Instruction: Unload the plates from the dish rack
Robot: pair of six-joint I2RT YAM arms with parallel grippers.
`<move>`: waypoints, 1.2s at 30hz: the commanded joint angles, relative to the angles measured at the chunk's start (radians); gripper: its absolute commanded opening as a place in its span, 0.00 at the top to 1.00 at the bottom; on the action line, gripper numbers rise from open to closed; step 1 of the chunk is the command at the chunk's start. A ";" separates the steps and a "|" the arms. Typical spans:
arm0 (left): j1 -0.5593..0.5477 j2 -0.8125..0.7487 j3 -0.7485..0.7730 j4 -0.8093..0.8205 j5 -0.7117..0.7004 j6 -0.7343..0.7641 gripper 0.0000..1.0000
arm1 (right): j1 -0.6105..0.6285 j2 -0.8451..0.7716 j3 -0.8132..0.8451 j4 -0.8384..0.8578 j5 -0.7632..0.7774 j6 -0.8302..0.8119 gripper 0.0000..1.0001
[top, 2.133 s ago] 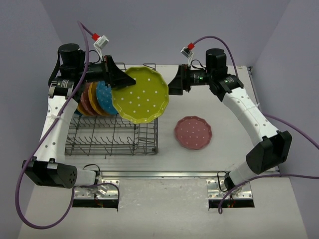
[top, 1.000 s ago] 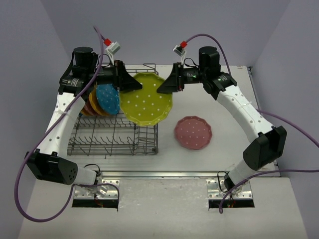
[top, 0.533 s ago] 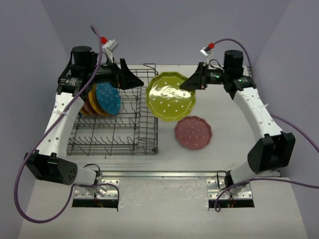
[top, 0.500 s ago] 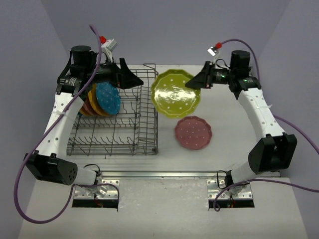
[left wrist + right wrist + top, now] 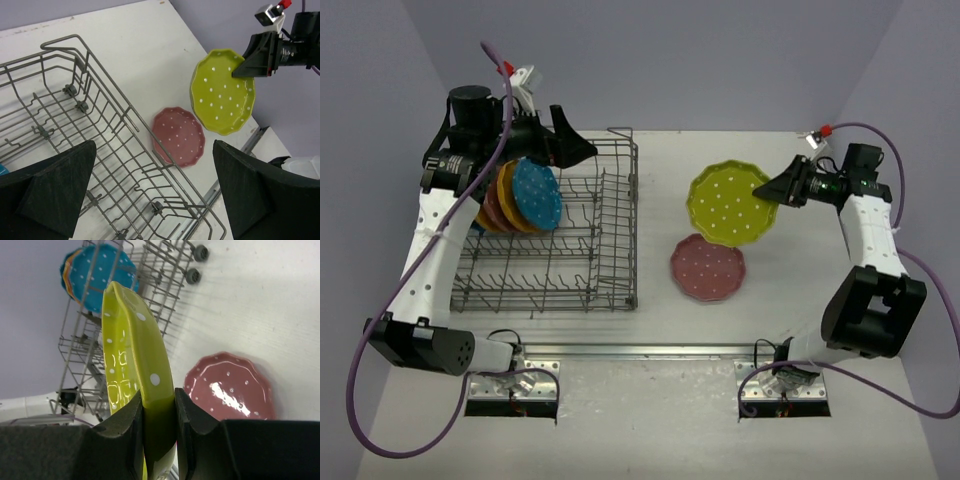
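1. The right gripper (image 5: 782,187) is closed on the right rim of the large lime-yellow scalloped plate with white dots (image 5: 730,203). The right wrist view shows both fingers pressed against the rim, one on each face.
2. This plate is tilted. It is over the white table (image 5: 790,290), well right of the grey wire dish rack (image 5: 620,262).
3. In the top view its near edge overlaps the far edge of the small pink-red dotted plate (image 5: 708,267), which lies flat on the table. Contact between the two cannot be determined.
4. The left gripper (image 5: 578,140) hangs over the far side of the rack. Its jaws are spread wide and hold nothing.
5. A blue dotted plate (image 5: 536,195) stands on edge at the rack's far left. Orange-yellow and pink-red plates are stacked behind it.
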 commanded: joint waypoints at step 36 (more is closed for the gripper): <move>0.033 -0.056 -0.062 0.020 -0.050 0.012 0.00 | 0.221 0.364 -0.075 -0.162 0.238 -0.391 0.94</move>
